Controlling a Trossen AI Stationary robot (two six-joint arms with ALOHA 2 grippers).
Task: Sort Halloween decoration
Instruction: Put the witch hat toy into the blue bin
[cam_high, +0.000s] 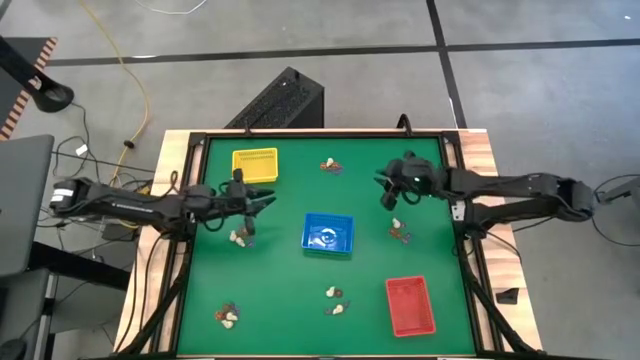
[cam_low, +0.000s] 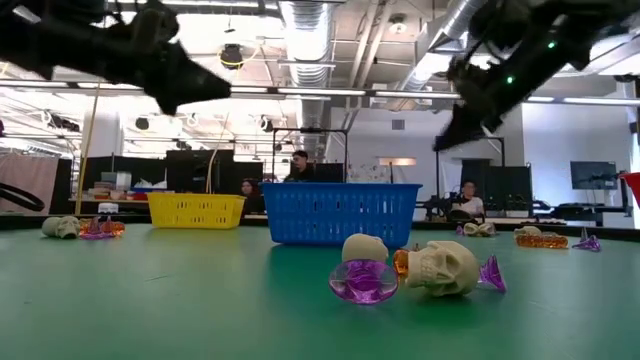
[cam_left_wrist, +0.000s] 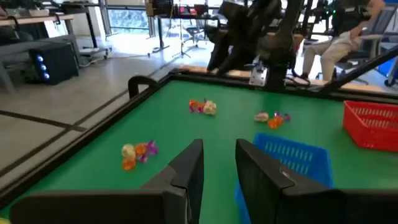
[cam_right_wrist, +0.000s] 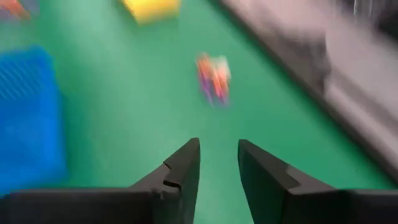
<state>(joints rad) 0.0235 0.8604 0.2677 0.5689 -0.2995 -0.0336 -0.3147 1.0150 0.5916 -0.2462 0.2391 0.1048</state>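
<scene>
The Halloween decoration lies in small heaps of cream, orange and purple trinkets on the green table: one at the far middle (cam_high: 330, 166), one left of centre (cam_high: 241, 237), one right of centre (cam_high: 400, 232), and two near the front (cam_high: 336, 300) (cam_high: 229, 316). My left gripper (cam_high: 262, 203) hovers above the table between the yellow tray and the left heap, open and holding nothing (cam_left_wrist: 219, 146). My right gripper (cam_high: 385, 190) hangs over the far right part, slanting down toward the far heap (cam_right_wrist: 213, 76), open and holding nothing (cam_right_wrist: 219, 146).
A yellow tray (cam_high: 254, 164) stands at the far left, a blue tray (cam_high: 328, 233) in the middle and a red tray (cam_high: 410, 305) at the near right. A raised dark rim (cam_high: 300, 134) bounds the table. People sit in the room beyond the table (cam_low: 466, 203).
</scene>
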